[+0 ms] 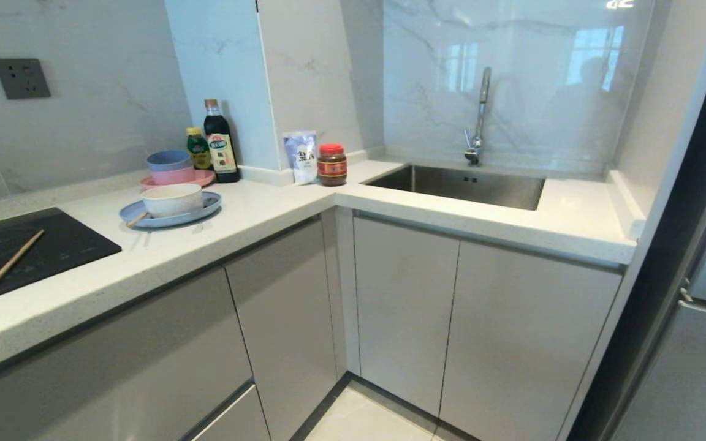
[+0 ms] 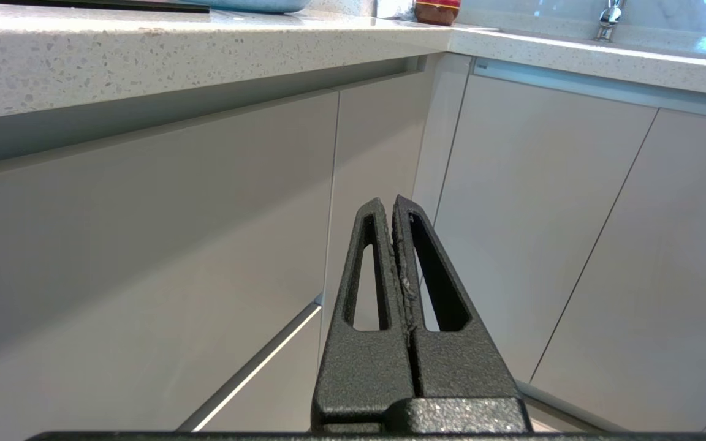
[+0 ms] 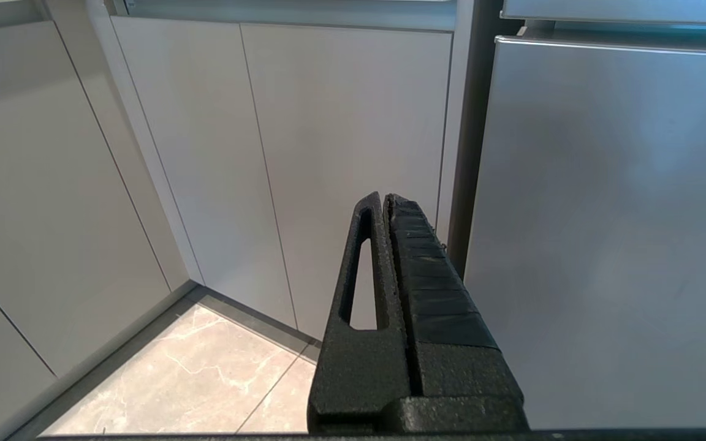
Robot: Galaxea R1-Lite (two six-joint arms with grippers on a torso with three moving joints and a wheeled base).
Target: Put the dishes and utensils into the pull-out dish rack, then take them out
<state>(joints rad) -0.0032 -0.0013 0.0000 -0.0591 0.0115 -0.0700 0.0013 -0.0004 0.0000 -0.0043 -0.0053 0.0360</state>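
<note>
A flat light-blue plate [image 1: 211, 201] lies on the white counter [image 1: 267, 211] at the left, with a small white bowl [image 1: 171, 199] standing on it. One light-wood chopstick [image 1: 13, 259] lies on the black cooktop [image 1: 65, 242]. The tip of another chopstick [image 1: 137, 218] rests on the plate's front rim. The pull-out dish rack is hidden; all cabinet fronts are closed. Neither arm shows in the head view. My left gripper [image 2: 390, 205] is shut and empty, low before the cabinet fronts under the counter. My right gripper [image 3: 383, 199] is shut and empty, facing the cabinet doors beside the fridge.
Behind the blue plate stands a pink plate with stacked blue and pink bowls [image 1: 172, 168]. Two bottles [image 1: 218, 144], a packet [image 1: 301, 156] and a red-lidded jar [image 1: 331, 164] sit in the corner. A steel sink [image 1: 457, 184] with a tap [image 1: 480, 116] lies right; the steel fridge [image 3: 604, 214] flanks the cabinets.
</note>
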